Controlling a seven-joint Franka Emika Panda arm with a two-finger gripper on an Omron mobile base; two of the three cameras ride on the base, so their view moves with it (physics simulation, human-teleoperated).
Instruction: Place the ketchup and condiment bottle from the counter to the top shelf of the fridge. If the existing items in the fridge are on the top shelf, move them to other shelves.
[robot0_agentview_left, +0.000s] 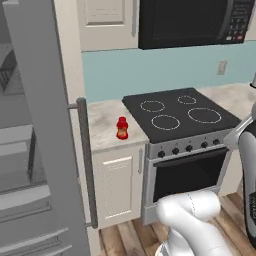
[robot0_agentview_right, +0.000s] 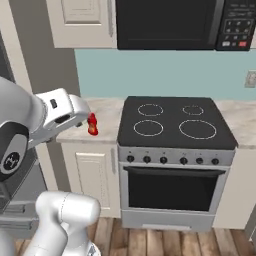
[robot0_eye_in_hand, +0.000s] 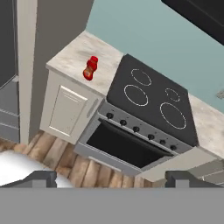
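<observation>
ketchup (robot0_agentview_left: 122, 128): you see it upright, long axis vertical, cap up, near the counter's (robot0_agentview_left: 102, 122) front edge beside the stovetop (robot0_agentview_left: 180, 114) | hand (robot0_eye_in_hand: 111, 177): released, fingers wide apart, grasping nothing

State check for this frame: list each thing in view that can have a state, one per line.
ketchup: upright on the counter, left of the stove, untouched.
fridge: door swung open, shelves showing.
oven door: shut.
stove: nothing on the burners.
cabinet door under the counter: shut.
gripper: fingers wide apart, holding nothing, well away from the ketchup.
</observation>
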